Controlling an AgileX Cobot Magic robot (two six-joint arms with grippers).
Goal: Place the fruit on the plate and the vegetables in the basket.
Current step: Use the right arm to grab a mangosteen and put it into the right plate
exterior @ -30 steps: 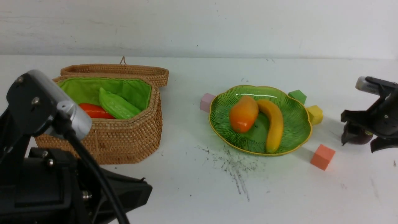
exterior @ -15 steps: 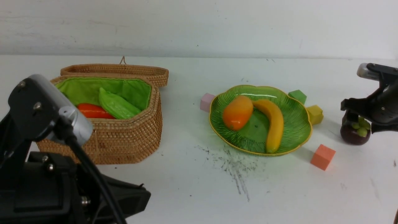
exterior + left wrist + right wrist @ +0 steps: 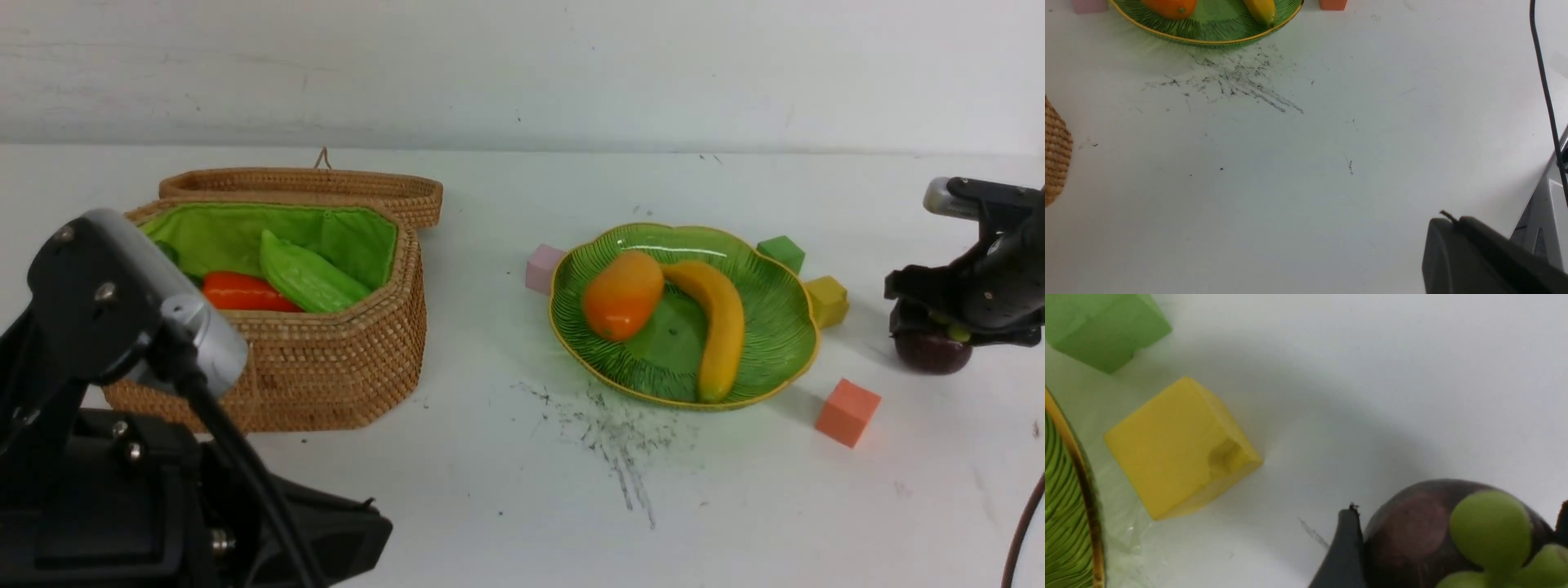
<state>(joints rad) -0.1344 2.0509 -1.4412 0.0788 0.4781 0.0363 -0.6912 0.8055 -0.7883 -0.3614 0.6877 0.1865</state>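
White table (image 3: pixel 506 490) is carrying plate (image 3: pixel 775 327) ringed by cubes (image 3: pixel 826 300); right gripper (image 3: pixel 939 322) is straddling mangosteen (image 3: pixel 931 353), spread wide; left gripper is sitting closed

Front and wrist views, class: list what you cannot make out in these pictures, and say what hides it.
- Basket interior, front view: left part hidden by the left arm; no radish seen.
- Mangosteen, front view: top covered by the right tool.
- Mangosteen, right wrist view: cut off by the frame edge.
- Left tool, left wrist view: mostly out of frame.
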